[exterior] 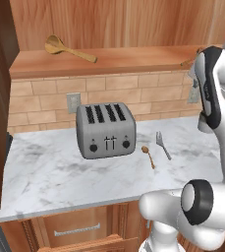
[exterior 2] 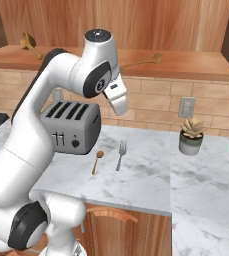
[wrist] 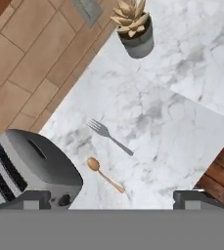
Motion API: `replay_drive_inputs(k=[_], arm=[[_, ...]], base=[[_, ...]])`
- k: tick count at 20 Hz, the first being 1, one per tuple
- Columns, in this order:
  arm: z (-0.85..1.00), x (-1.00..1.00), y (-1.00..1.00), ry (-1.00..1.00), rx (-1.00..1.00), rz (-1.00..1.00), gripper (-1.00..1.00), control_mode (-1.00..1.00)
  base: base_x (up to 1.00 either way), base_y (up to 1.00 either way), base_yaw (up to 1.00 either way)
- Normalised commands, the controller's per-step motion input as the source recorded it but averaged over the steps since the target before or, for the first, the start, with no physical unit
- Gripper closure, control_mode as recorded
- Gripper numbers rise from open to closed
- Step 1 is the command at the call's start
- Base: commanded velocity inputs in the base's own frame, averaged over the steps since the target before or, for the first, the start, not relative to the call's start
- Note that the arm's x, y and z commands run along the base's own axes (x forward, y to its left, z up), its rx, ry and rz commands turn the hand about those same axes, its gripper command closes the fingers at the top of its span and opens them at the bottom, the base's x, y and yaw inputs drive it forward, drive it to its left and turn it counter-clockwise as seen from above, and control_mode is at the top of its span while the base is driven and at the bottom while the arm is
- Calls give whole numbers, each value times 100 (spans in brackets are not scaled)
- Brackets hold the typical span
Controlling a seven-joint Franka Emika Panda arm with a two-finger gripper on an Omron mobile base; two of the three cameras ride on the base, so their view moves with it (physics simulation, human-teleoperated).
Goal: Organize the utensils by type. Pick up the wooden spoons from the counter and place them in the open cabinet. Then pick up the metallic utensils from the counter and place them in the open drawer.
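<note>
While both wooden spoons (exterior 2: 145, 61) lie on open cabinet (exterior: 109, 61) shelf, nxt = metal | fork (wrist: 109, 136) & coppery spoon (wrist: 104, 174) on counter (exterior: 60, 172), just beside toaster (exterior: 105, 130) | gripper (wrist: 112, 199) jaws wide apart, empty, high above | drop straight, pinch across handle | gripper body cut off at btm edge; fingertips barely seen.

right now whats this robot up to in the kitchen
It is sorting utensils. Both wooden spoons already lie on the open cabinet shelf. The fork and small spoon are still on the counter beside the toaster. The gripper hovers open above them, holding nothing.
</note>
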Motion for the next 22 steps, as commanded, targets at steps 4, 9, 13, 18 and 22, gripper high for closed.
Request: replay_drive_inputs(k=[4,9,13,18,22], arm=[[-43,-16,30,19,-7,23,-100,-100],[-50,-9,53,22,-16,20,-100,-100],[-39,0,35,30,-11,24,-100,-100],[-40,0,13,27,-2,34,-100,-100],[-46,0,16,23,0,36,-100,-100]], base=[[0,0,0],[0,0,0],[0,0,0],[0,0,0],[0,0,0]])
